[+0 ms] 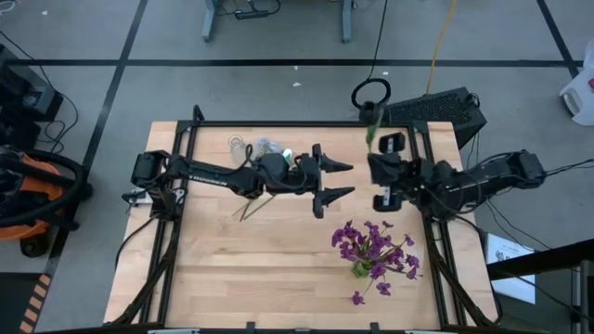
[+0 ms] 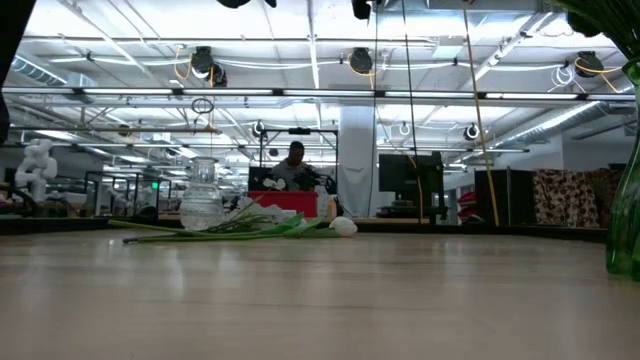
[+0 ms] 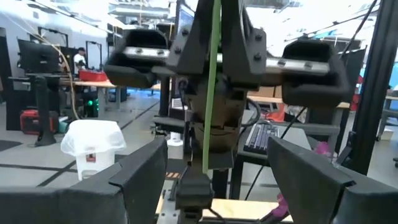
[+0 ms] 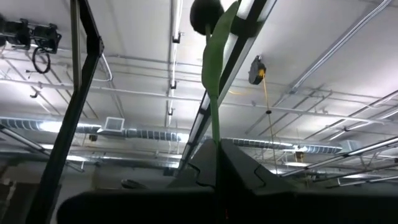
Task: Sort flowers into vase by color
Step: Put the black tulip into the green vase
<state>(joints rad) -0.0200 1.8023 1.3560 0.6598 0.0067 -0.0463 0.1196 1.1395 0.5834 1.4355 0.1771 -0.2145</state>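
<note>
Centre frame, high view: left gripper (image 1: 336,181) released, empty. Right of it, right gripper (image 1: 379,148) clenched on thin green flower stem (image 4: 214,106). Lower right: purple small-petalled flowers (image 1: 374,250) on wooden desk (image 1: 278,269).

Large open robotics lab or industrial workshop is indicated: exposed white ceiling trusses with hanging dark cord reels across the frame top, grey concrete floor marked with black tape lines (image 1: 278,62) at upper frame, a distant seated person (image 2: 294,160) at centre among black monitors (image 2: 410,175).
</note>
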